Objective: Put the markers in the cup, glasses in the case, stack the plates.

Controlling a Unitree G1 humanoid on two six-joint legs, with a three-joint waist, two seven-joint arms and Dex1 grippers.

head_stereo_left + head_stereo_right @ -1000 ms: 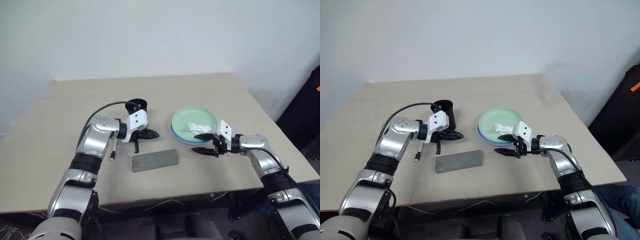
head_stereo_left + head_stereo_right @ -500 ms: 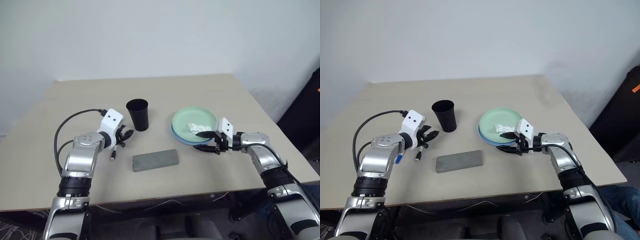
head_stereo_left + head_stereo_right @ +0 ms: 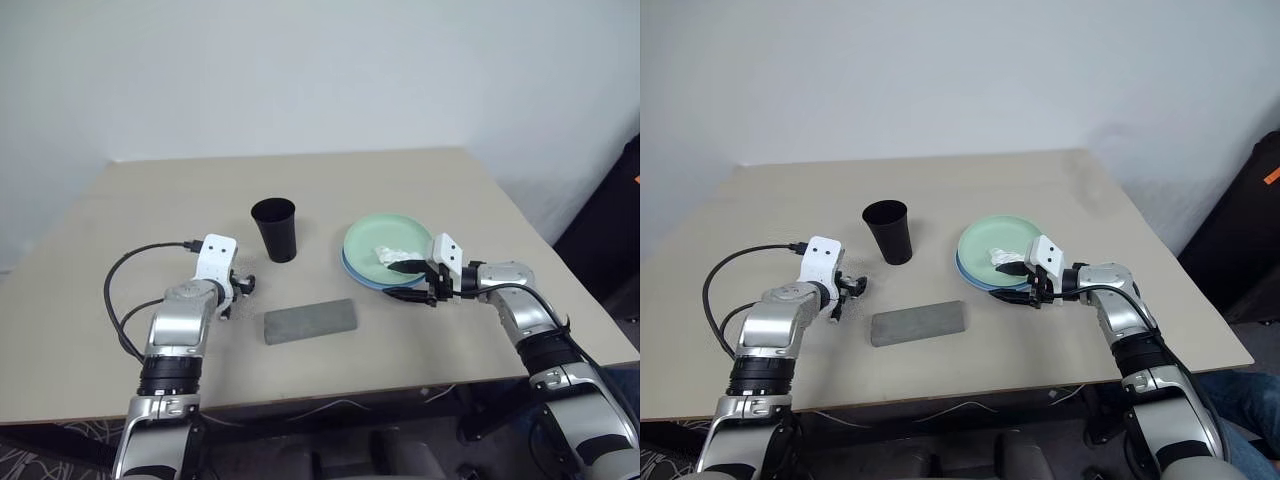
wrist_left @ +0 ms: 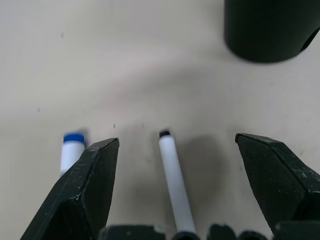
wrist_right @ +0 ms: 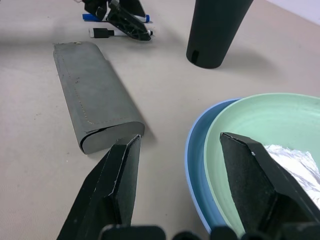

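Two markers lie on the table left of the black cup [image 3: 275,229]. My left gripper [image 4: 176,139] is open above them, pointing down. The dark-capped marker [image 4: 175,185] lies between its fingers, and the blue-capped marker [image 4: 72,150] lies just outside one finger. The mint green plate [image 3: 395,235] sits on the light blue plate [image 5: 195,165]. My right gripper [image 5: 180,136] is open at their near rim, holding nothing. The grey case [image 3: 310,320] lies shut on the table between the two grippers. The glasses are out of view.
A crumpled white tissue [image 3: 393,255] lies on the green plate. The table's front edge [image 3: 330,395] runs close behind both wrists. A black cable [image 3: 125,290] loops from my left wrist over the table.
My left gripper swung from beside the cup to the left and down onto the markers, turning its fingers downward and opening. The right arm stayed where it was.
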